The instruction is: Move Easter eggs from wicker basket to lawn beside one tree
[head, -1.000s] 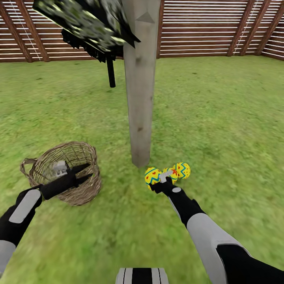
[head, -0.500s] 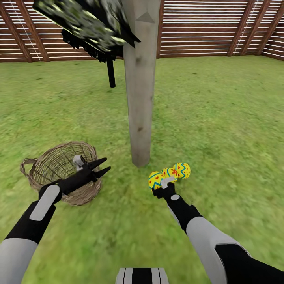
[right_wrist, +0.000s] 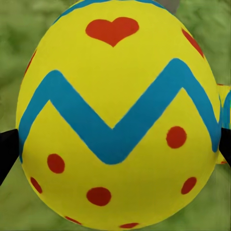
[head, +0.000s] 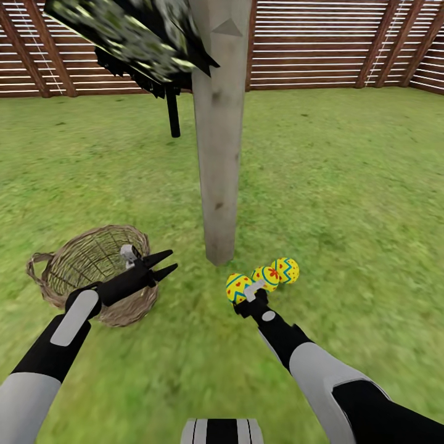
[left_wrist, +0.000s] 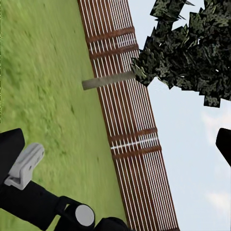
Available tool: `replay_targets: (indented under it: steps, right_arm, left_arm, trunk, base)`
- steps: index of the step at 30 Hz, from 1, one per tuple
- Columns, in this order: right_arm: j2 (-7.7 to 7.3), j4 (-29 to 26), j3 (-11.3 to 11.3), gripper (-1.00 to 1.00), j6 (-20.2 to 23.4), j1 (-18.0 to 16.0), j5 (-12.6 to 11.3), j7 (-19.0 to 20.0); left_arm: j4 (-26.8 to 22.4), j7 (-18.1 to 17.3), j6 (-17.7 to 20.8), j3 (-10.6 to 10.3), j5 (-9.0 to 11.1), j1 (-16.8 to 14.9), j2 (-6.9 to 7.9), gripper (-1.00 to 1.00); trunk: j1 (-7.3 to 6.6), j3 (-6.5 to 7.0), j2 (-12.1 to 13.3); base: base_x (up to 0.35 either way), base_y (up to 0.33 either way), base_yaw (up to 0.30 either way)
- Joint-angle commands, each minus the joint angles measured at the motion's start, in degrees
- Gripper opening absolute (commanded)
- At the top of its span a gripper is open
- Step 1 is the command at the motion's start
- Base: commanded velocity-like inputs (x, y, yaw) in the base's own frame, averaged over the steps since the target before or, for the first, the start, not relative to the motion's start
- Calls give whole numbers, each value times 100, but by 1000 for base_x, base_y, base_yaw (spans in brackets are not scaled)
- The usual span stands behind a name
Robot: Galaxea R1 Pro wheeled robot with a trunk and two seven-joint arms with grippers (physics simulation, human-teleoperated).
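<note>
Partly, the right claw hides one egg.

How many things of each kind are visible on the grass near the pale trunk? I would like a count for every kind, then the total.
Easter eggs: 3
Wicker basket: 1
Pale tree trunk: 1
Total: 5

Flat even daylight, no cast shadows, grass texture blurry.
</note>
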Motion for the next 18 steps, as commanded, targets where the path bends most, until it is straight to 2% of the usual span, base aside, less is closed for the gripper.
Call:
replay_targets:
  steps: [1,5,9,14,16,18]
  right_arm:
    - [1,9,-4,-100,-17,-3,52,0]
    - [1,14,10,-100,-86,-4,45,0]
    - [1,14,9,-100,-556,-6,41,-20]
    - [1,12,5,-100,-662,-11,35,-43]
    - [1,14,5,-100,-667,-12,35,-48]
    - [1,13,4,-100,-667,-12,25,-52]
  left_arm:
    - [20,-4,27,-9,27,-4,6,100]
    - [39,-8,29,-9,27,2,10,100]
    - [-23,2,34,-3,32,5,33,100]
    - [-41,29,34,-17,14,5,9,100]
    - [-40,53,28,-222,-15,5,-142,100]
    - [-34,93,20,-380,-37,5,-382,100]
  trunk:
    - [0,-4,-1]
    - [0,-4,-1]
    - [10,-92,-7]
    - [23,-203,-14]
    - [28,-247,-16]
    - [33,-292,-19]
  base:
    - [28,0,0]
    - [5,0,0]
    - [0,0,0]
    - [0,0,0]
    - [0,0,0]
    - [0,0,0]
